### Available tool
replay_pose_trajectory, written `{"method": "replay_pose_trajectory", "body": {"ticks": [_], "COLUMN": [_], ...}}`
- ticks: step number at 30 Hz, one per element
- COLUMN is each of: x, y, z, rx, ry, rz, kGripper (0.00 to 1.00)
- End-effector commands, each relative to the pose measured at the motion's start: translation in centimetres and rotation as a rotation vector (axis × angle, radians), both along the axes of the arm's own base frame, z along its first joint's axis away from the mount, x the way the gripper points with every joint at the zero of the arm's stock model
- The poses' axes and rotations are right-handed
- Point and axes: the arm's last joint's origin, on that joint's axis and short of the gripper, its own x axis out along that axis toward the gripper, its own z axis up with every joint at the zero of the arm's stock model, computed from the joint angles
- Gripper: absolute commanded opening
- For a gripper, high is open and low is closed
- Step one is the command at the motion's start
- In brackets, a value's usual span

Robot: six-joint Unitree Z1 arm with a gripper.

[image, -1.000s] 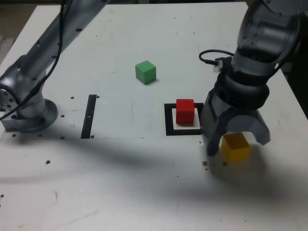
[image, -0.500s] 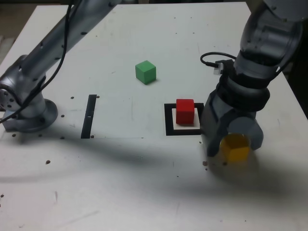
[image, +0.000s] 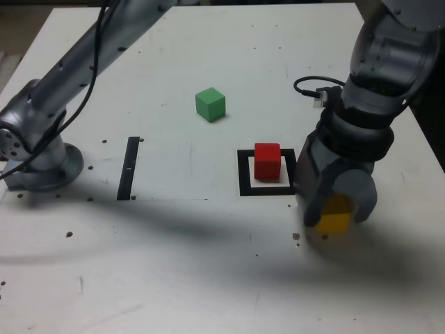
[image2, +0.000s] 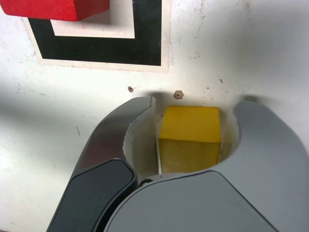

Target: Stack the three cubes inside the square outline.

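While part-open jaws (image2: 194, 102) straddle one yellow cube (image2: 189, 140), grip unclear, one red cube (image: 267, 161), one green cube (image: 211, 104) rest.

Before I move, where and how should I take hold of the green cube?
Grip the green cube by two opposite upright side faces, the end effector coming from straight above. It rests flat, nothing stands on it or beside it, and it is turned corner-on to the exterior view, so the fingers should probably be rotated to match its faces.
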Motion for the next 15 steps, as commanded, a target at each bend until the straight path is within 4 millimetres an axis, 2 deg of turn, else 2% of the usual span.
{"method": "replay_pose_trajectory", "body": {"ticks": [1, 9, 15], "x": [0.0, -0.6, -2.7], "y": [0.1, 0.3, 0.9], "z": [0.0, 1.4, 4.0], "rx": [0.002, 0.01, 0.021], "ry": [-0.002, -0.028, -0.048], "rz": [-0.003, -0.05, -0.1], "kGripper": [0.3, 0.3, 0.3]}}
